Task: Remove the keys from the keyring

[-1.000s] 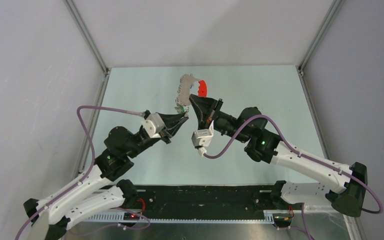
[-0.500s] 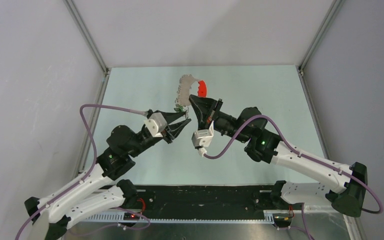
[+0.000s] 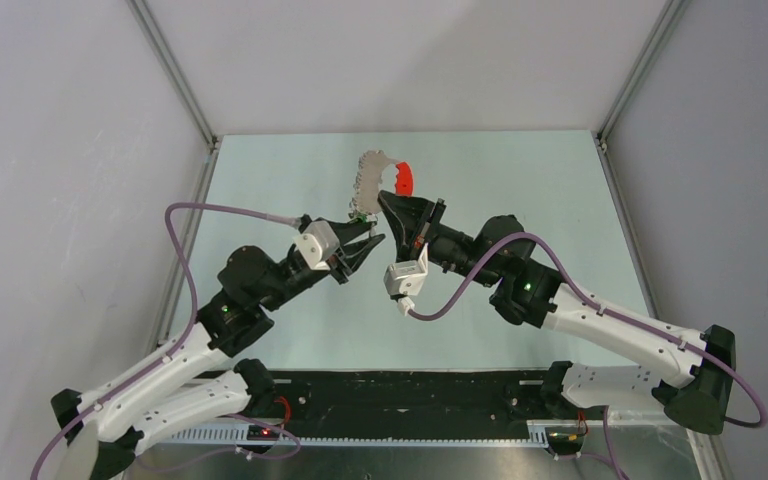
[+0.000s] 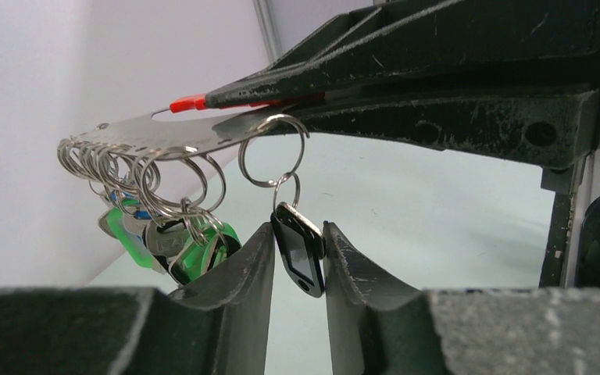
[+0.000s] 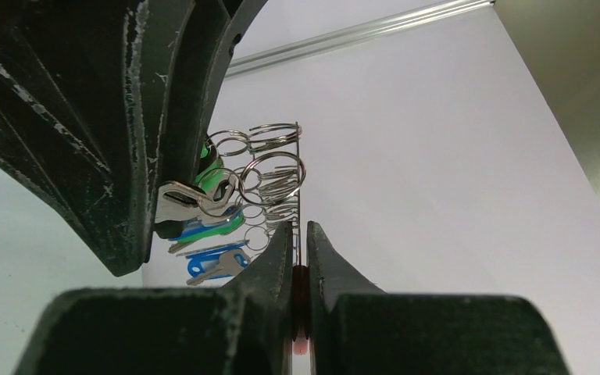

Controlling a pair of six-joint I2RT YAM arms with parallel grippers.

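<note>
Holding the keyring (image 3: 403, 178) aloft at upper centre, the right end effector (image 5: 299, 238) clamps it; the left end effector (image 4: 298, 238) is closing on one black-tagged key (image 4: 299, 258); all keys (image 4: 168, 238) apparently still threaded.

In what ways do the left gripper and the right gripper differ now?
The left gripper is closing on one hanging black tag; the right gripper clamps the keyring itself. The left gripper sits below the keyring, the right gripper level with it. Only the right is shut.
</note>
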